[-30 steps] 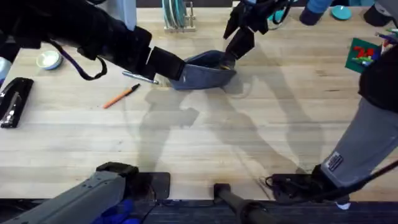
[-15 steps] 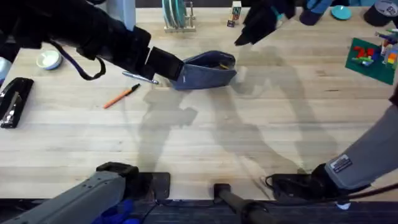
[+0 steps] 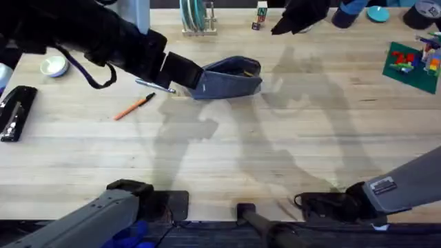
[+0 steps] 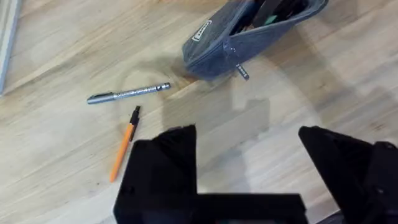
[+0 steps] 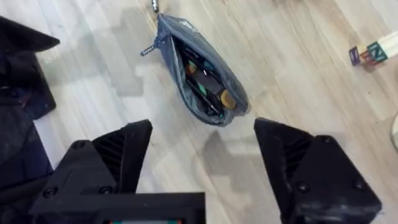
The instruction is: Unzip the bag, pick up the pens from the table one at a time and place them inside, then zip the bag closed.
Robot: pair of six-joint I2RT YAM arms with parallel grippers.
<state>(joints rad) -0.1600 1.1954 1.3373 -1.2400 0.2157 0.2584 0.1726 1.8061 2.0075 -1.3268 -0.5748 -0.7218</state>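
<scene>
The blue-grey bag (image 3: pixel 231 76) lies on the table (image 3: pixel 275 151) toward the far middle, its zip open and dark items showing inside (image 5: pixel 205 78). Its zip pull (image 4: pixel 241 71) hangs at the near end in the left wrist view. An orange pen (image 3: pixel 134 107) and a silvery pen (image 3: pixel 155 85) lie left of the bag, the same two pens (image 4: pixel 124 149) (image 4: pixel 127 94) side by side on the wood. My left gripper (image 3: pixel 182 71) hovers by the bag's left end, open (image 4: pixel 249 162) and empty. My right gripper (image 3: pixel 298 15) is raised near the far edge, open (image 5: pixel 205 168), beyond the bag and to its right.
A black stapler (image 3: pixel 15 112) and a white bowl (image 3: pixel 53 66) sit at the far left. A dish rack (image 3: pixel 196 17) and small blocks (image 3: pixel 260 15) stand at the back. A green plate with bricks (image 3: pixel 410 60) lies at the right. The near half of the table is bare wood.
My right gripper left the bag's right end and rose back toward the far edge. The left arm, the bag and both pens stayed put.
</scene>
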